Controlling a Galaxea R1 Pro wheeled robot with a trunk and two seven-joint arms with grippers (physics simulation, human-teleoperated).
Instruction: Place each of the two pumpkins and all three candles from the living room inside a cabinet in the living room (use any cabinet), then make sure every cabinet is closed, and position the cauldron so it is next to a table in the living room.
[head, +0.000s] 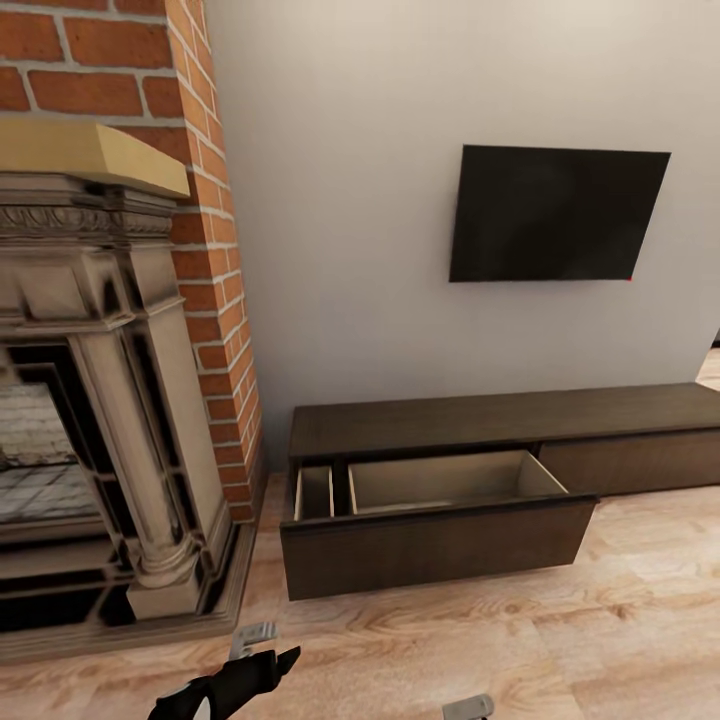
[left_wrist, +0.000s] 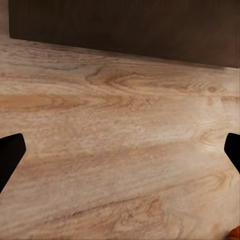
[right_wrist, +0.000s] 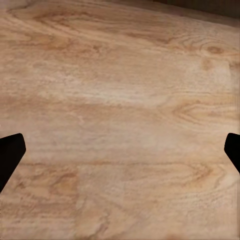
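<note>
Facing TV cabinet (head: 500, 425), drawer (head: 440, 520) pulled out, vacant; both end effectors spread, unladen; next: fetching pumpkins, candles.

No text, label, brand, number or sign can be read in any of the views. The dark screen (head: 556, 214) on the wall is blank, with just a tiny red dot at its lower right corner. The front of the open drawer (head: 437, 545) on the cabinet (head: 500, 420) is plain dark wood grain without markings. The fireplace (head: 90, 400) bears carved ornament but no lettering. The plank floor (left_wrist: 120, 150) in the wrist views carries no writing, just wood grain and an orange object at the left view's lower right corner.
</note>
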